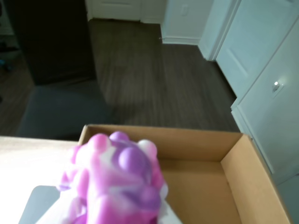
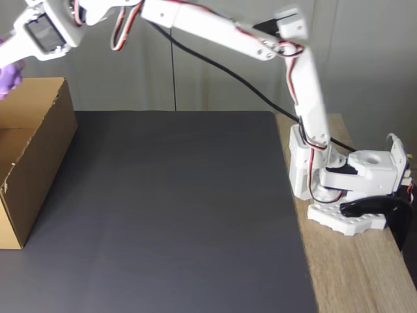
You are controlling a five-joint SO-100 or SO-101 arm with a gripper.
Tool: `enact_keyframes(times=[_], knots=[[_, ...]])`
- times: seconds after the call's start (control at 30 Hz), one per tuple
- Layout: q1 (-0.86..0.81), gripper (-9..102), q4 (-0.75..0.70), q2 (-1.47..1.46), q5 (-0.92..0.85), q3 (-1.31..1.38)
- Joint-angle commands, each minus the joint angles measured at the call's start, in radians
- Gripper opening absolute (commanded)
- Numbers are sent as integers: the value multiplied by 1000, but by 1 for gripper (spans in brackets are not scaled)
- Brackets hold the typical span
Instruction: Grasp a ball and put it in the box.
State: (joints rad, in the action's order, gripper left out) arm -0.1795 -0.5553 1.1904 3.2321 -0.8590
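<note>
Pink bumpy ball (image 1: 114, 179) gripped by closed gripper (image 1: 112, 205) above box (image 1: 233, 186); advise release only once past the near wall.

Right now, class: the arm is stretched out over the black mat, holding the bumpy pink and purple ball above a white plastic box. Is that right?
Not quite. The box is plain brown cardboard, not white plastic, as the wrist view shows. The rest stands: the arm reaches across the black mat and carries the ball above the box.

Fixed view: ball (image 2: 9, 77) above box (image 2: 39, 156), at mat (image 2: 169, 215) left edge.
</note>
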Motion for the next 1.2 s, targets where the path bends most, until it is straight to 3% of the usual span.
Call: enact_keyframes(times=[0.0,0.23,0.53,0.7,0.97,1.17], knots=[[-15,17,64,-11,-2,67],[-57,18,195,-103,-9,81],[-95,18,189,-385,-11,411],[-106,20,202,-442,-3,440],[-127,43,219,-463,-6,440],[-132,47,221,-462,-5,440]])
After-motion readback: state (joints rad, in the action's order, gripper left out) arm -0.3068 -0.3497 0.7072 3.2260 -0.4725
